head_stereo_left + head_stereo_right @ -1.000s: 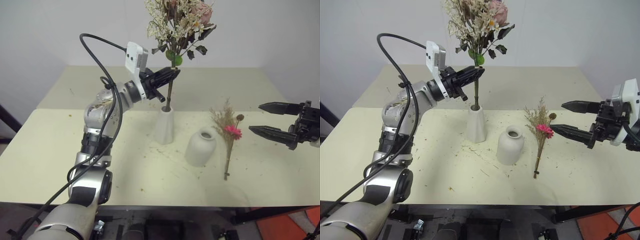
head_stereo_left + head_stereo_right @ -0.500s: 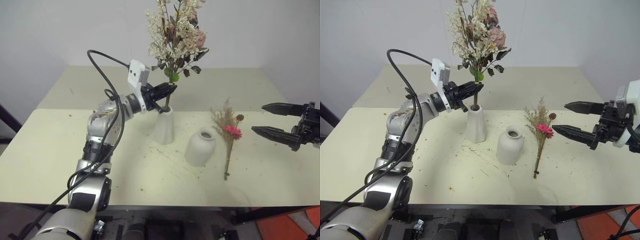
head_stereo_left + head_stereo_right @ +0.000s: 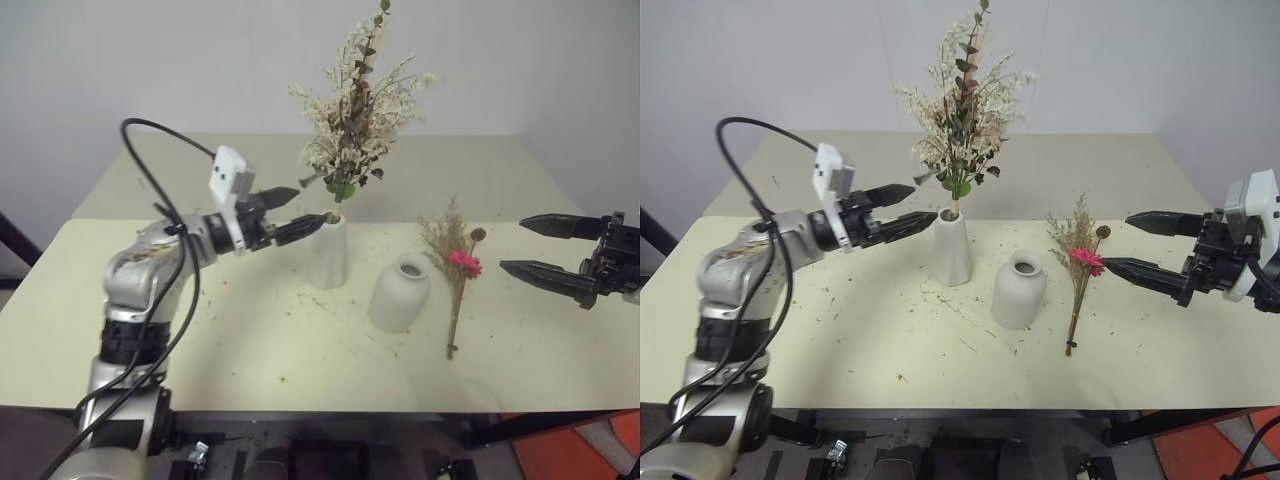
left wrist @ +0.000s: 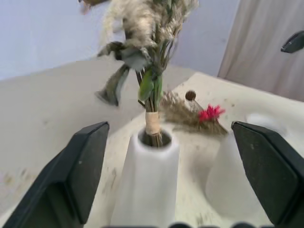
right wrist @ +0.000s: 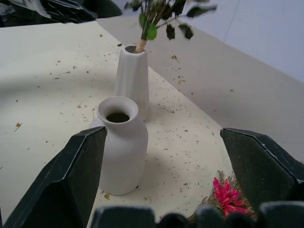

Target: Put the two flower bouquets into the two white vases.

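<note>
The cream-white bouquet [image 3: 355, 110] stands upright with its stems in the tall white vase [image 3: 328, 250]. My left gripper [image 3: 312, 206] is open just left of the vase mouth, level, with nothing between its fingers. The left wrist view looks at that vase [image 4: 147, 183] between the spread fingers. The squat white vase [image 3: 400, 293] stands to the right with its mouth empty [image 5: 118, 117]. The tan bouquet with the pink flower [image 3: 455, 270] lies flat on the table beside it. My right gripper [image 3: 512, 244] hangs open to the right of that bouquet, apart from it.
Dry plant crumbs [image 3: 290, 300] are scattered over the cream table [image 3: 250, 350] around the vases. A second table [image 3: 180, 170] adjoins behind, against a white wall. The front edge runs close below the lying bouquet.
My left gripper opened and let go of the cream-white bouquet, which sank deeper into the tall vase. The left hand drew back to the left and down. The right arm stayed still.
</note>
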{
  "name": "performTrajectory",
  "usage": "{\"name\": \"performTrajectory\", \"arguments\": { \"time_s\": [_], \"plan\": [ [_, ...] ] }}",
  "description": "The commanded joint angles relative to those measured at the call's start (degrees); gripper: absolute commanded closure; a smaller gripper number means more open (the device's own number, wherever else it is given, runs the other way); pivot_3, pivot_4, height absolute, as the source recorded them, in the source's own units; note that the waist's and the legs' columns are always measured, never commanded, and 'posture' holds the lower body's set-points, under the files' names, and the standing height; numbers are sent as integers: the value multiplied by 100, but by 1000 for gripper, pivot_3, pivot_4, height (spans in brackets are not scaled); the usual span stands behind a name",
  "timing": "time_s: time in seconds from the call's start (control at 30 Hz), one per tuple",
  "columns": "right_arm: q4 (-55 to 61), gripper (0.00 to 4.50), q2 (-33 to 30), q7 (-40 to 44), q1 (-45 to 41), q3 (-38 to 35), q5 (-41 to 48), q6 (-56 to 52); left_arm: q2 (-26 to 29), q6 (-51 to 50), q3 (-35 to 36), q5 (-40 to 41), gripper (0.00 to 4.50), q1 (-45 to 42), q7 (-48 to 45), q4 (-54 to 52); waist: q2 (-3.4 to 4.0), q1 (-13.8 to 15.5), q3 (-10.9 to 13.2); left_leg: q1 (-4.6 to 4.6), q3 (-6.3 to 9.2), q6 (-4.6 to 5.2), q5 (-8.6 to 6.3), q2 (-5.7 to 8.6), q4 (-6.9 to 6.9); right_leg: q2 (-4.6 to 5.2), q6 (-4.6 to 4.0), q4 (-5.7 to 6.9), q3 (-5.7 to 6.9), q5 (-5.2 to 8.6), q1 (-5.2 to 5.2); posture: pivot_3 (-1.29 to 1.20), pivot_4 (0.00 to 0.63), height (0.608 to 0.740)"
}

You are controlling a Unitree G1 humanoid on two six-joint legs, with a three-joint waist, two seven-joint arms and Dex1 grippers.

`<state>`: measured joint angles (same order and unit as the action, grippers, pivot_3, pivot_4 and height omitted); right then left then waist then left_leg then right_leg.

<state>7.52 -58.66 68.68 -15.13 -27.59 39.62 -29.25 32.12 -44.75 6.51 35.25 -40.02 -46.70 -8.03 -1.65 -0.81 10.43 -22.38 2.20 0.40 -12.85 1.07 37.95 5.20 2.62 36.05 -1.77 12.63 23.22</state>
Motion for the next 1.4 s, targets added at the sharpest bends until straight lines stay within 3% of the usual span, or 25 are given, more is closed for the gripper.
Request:
{"name": "performTrajectory", "arguments": {
  "time_s": [0.03, 0.23, 0.37, 0.53, 0.83, 0.9, 1.23, 1.4],
  "plan": [
    [103, 0, -10, 5, -15, -94, 61, 91, 404, -146, 351, 540, 20, 39, -445, -525, 0, 4, 0, 0, -1, 0, 0, -1, 0, -1, 0, 0, 0, 0, 0, 0, 150, 740],
    [189, 0, -85, -506, 166, 196, -269, -278, 1237, -36, 324, 889, 20, -28, -1655, -428, 0, 5, 0, 0, -8, 0, 0, 2, 0, -2, 2, -3, 1, 3, 0, 0, 150, 740],
    [494, 0, -315, -1241, 97, 572, -367, -1344, 1625, 87, 171, 870, 20, -229, -2415, -166, 2, 5, 1, 0, -11, 0, 0, 2, 0, -3, 3, -2, 0, 7, 2, 0, 150, 740],
    [593, 0, -482, -2274, -812, 1244, -162, -3530, 1773, 319, -37, 661, 20, -451, -2912, 171, 2, -20, 1, -2, -13, 0, 0, -1, 0, -4, -3, -6, -1, 6, 4, 0, 150, 740],
    [-86, 0, 109, -3277, -2511, 2513, -360, -6228, 1831, 486, -117, 632, 20, -361, -3253, 200, 1, -16, 1, -54, -17, 3, 0, -1, 0, -4, -12, 0, -7, 2, 63, 0, 150, 740],
    [-438, 0, 261, -3508, -2812, 2915, -451, -6313, 1854, 499, -99, 643, 20, -295, -3323, 173, 2, -21, 2, -84, -24, 5, 2, 1, 4, -4, -14, 14, -15, -1, 103, 0, 150, 740],
    [-1623, 0, 1027, -3949, -3517, 3849, -1270, -5886, 1935, 476, 48, 696, 20, -36, -3378, -21, 1, -28, 2, -89, -33, 8, 1, 2, 4, -5, -12, 15, -19, -5, 110, 0, 150, 740],
    [-1677, 1185, 1254, -4066, -3400, 4012, -1645, -5535, 2068, 420, 198, 780, 0, 121, -3369, -147, 2, -34, 2, -89, -33, 9, 1, 0, 5, -7, -12, 15, -19, -6, 111, 0, 150, 740]
  ]
}}
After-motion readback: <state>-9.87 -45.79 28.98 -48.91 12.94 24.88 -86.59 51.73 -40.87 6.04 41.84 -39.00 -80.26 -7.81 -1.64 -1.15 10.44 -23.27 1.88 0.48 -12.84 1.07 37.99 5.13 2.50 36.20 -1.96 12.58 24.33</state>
